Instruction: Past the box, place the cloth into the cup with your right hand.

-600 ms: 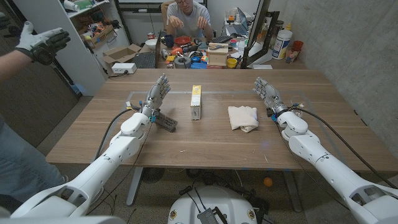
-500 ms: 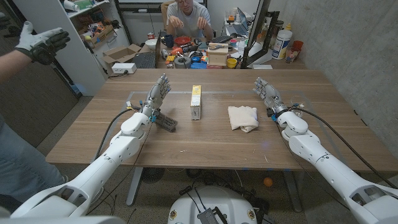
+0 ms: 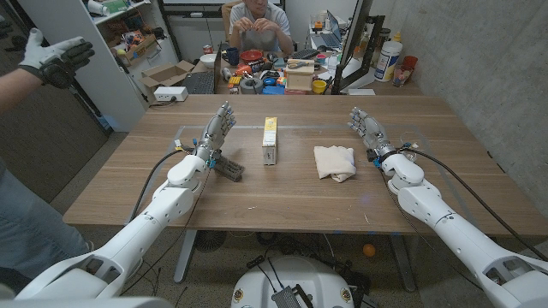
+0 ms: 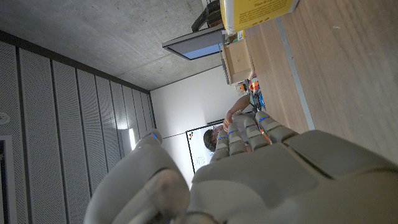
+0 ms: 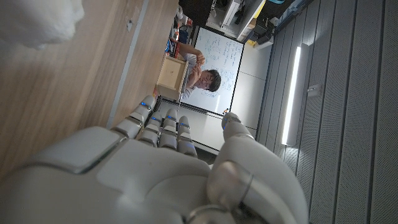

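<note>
A person's gloved hand (image 3: 58, 56) is reaching in at far left. Left hand (image 3: 217, 129) is standing above the wooden table (image 3: 282, 192), fingers apart, holding nothing, with a dark grey block (image 3: 228, 167) lying just beside its wrist. Yellow-and-white box (image 3: 270, 140) is standing mid-table. Folded cream cloth (image 3: 334, 161) is resting right of the box, near the right hand (image 3: 366, 127), which is raised, fingers spread, gripping nothing. Behind the table, a seated person (image 3: 259, 21).
</note>
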{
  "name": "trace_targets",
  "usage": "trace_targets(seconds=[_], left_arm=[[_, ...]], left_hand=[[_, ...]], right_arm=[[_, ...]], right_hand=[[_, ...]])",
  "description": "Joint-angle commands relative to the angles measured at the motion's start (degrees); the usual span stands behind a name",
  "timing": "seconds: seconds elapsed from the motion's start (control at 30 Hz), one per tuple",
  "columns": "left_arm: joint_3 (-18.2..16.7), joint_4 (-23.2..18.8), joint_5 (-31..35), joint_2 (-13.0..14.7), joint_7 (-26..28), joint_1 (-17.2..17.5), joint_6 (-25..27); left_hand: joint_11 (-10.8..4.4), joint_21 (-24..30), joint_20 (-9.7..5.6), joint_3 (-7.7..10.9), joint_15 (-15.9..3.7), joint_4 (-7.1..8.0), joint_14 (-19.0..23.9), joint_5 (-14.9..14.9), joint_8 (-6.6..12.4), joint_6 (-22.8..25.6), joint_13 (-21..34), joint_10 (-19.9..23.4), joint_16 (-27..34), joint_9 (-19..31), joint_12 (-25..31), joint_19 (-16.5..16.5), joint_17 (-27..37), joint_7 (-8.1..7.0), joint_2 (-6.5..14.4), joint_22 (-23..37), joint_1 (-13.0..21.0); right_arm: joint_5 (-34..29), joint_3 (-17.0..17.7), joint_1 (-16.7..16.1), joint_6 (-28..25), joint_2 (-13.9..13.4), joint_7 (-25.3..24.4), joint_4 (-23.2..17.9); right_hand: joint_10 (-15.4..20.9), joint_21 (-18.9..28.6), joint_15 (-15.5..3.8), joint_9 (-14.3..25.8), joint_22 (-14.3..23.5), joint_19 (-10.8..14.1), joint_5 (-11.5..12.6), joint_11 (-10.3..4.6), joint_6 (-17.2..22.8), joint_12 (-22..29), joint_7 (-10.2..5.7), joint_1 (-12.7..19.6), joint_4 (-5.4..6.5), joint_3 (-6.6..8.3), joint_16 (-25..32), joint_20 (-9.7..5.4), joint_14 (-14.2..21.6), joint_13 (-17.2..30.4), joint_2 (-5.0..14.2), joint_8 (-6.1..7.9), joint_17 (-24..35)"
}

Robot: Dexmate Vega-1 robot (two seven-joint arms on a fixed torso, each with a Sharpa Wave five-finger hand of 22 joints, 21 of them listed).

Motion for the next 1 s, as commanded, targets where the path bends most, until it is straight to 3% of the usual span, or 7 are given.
trace_targets(seconds=[0.03,0.53,1.0], left_arm=[[-0.08,-0.46,0.21,-0.18,0.15,0.28,-0.37],[0.18,-0.02,0.27,-0.32,-0.7,-0.11,-0.78],[0.39,0.49,0.02,-0.51,-1.55,-0.35,-0.87]], left_hand=[[-0.22,0.27,-1.23,0.43,0.12,-0.16,0.7,0.3,0.35,0.46,0.15,0.21,0.25,0.32,0.52,0.34,0.17,0.23,0.23,0.24,0.56],[-0.33,0.17,-1.03,0.39,0.16,-0.23,0.67,0.29,0.33,0.57,0.14,0.17,0.19,0.32,0.46,0.3,0.17,0.15,0.41,0.24,0.7],[-0.29,0.07,-0.99,0.31,0.16,-0.3,0.71,0.26,0.37,0.86,0.14,0.22,0.16,0.32,0.42,0.31,0.16,0.03,0.6,0.25,0.84]], right_arm=[[-0.53,0.15,-1.2,0.08,-0.79,-0.67,-2.47],[-4.58,-0.08,-3.43,3.77,-3.16,-0.82,-6.56],[-8.7,-0.12,-6.62,3.64,-6.42,-2.92,-11.52]], right_hand=[[0.49,-0.14,0.03,0.17,0.32,0.06,0.43,-0.12,0.51,0.03,-0.11,0.77,-0.39,0.27,0.28,0.17,0.52,0.1,0.1,0.12,0.14],[0.42,-0.65,0.17,0.18,0.33,-0.25,0.44,-0.12,0.63,-0.32,-0.44,1.3,-1.13,0.15,0.09,0.45,0.48,0.11,-0.4,-0.02,-0.01],[0.59,-0.89,0.22,0.19,0.34,-0.15,0.48,-0.17,0.87,-0.46,-0.71,1.81,-1.68,0.15,0.08,0.67,0.71,0.13,-0.63,-0.04,-0.08]])
